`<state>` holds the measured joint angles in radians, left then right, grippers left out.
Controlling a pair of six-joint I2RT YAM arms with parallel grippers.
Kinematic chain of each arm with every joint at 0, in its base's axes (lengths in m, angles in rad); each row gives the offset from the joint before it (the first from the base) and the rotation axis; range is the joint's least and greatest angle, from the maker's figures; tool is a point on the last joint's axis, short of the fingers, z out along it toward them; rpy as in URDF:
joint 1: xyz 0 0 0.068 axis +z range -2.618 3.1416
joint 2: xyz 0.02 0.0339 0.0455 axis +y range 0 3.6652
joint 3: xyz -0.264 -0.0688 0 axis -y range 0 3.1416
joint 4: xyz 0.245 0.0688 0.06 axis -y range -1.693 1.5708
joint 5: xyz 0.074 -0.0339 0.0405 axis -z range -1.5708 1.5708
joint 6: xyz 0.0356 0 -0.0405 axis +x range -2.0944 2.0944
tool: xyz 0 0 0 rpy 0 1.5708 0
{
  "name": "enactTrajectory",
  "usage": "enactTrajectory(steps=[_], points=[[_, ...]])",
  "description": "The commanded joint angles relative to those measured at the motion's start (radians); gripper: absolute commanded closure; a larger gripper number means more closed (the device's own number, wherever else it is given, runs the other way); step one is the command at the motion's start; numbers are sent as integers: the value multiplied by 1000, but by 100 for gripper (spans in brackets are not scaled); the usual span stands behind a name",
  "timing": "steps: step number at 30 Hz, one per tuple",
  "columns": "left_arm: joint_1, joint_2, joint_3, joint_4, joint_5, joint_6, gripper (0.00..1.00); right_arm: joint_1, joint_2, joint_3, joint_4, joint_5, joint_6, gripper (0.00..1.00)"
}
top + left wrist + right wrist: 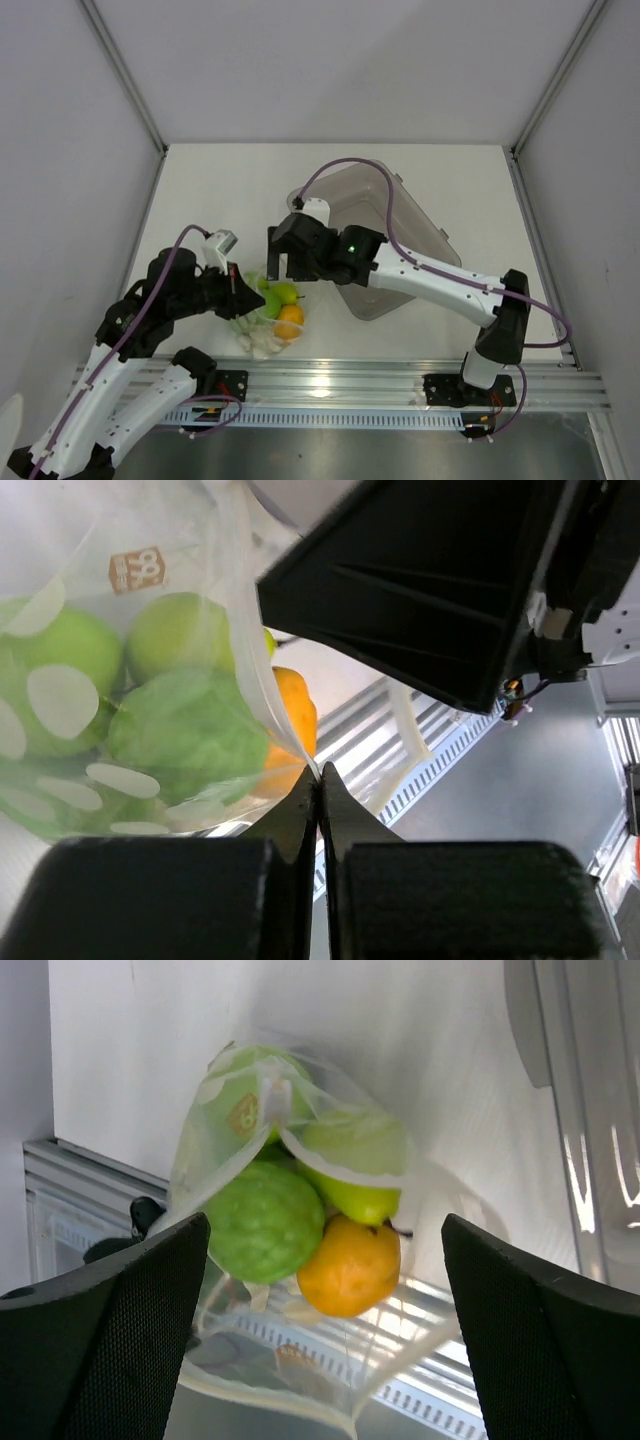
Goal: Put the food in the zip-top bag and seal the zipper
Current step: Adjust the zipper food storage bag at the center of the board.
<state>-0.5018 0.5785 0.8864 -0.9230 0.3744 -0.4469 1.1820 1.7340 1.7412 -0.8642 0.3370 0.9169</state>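
The clear zip-top bag [262, 318] lies at the table's near edge with the food inside: green fruit [262, 1222], a yellow-green piece [355, 1175] and an orange citrus [350, 1265]. My left gripper [320, 776] is shut on the bag's edge, right where the thick zipper strip [244, 630] ends; in the top view the left gripper [242, 290] sits at the bag's left side. My right gripper [285, 264] hovers just above and behind the bag. Its fingers [100, 1340] stand wide open with the bag between them and apart from both.
A rigid grey translucent bin [400, 240] lies tilted behind the right arm. The aluminium rail [340, 385] runs along the table's near edge just below the bag. White walls close in the back and both sides.
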Motion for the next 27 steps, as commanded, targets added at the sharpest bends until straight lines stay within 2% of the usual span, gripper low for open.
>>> enactTrajectory(steps=[1, 6, 10, 12, 15, 17, 19, 22, 27], points=[[-6, 29, 71, 73, 55, -23, 99, 21, -106, -32, -35, 46, -75, 1], [-6, 29, 57, 85, 55, -29, 99, -13, -276, -262, 82, -82, -90, 1], [-6, 37, 37, 98, 43, -48, 99, -4, -413, -406, 282, -218, -180, 1], [-6, 38, 33, 104, 41, -56, 99, 14, -441, -419, 307, -256, -219, 1], [-6, 40, 25, 115, 41, -64, 99, 41, -406, -379, 271, -273, -280, 1], [-6, 43, 23, 115, 38, -64, 99, 51, -381, -327, 232, -203, -297, 1], [-4, 41, 23, 110, 38, -64, 99, 25, -367, -306, 144, -113, -239, 1], [-6, 34, 26, 102, 37, -59, 99, -54, -381, -344, 128, -131, -178, 4], [-6, 40, 40, 85, 41, -52, 99, -62, -418, -443, 136, -131, -170, 6]])
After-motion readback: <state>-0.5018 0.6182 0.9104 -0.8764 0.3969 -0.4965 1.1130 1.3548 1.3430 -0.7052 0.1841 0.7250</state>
